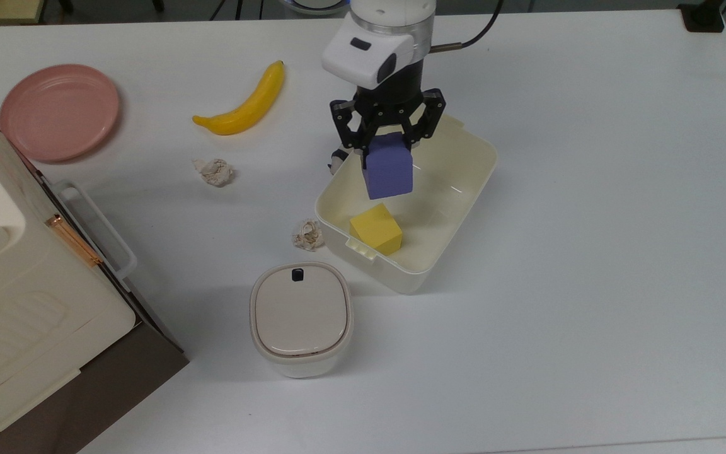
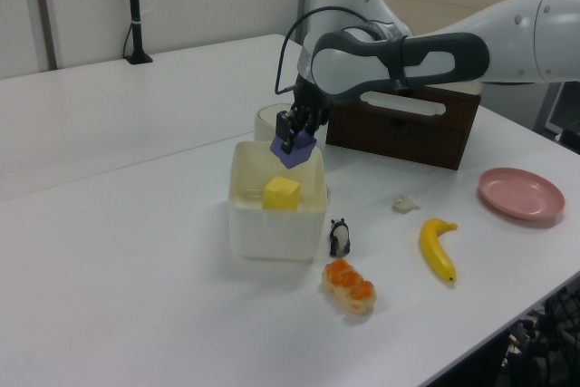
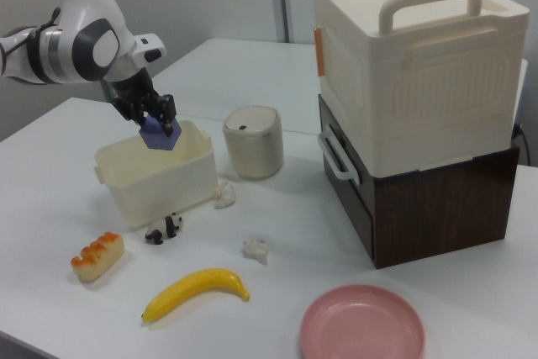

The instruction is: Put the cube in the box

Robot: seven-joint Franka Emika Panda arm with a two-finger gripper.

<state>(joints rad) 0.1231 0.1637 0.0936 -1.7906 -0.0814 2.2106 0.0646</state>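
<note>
The blue-purple cube hangs in the air above the cream-white box, held by my gripper, which is shut on its top part. The left view puts the cube just over the box's rim, and the right view has the cube over the box's open top with my gripper above it. A yellow cube lies on the box's floor near its lower left corner in the top view.
A banana, two crumpled paper balls and a pink plate lie to the top view's left. A lidded round container stands below the box. A panda figure, a pastry and the big cream appliance are nearby.
</note>
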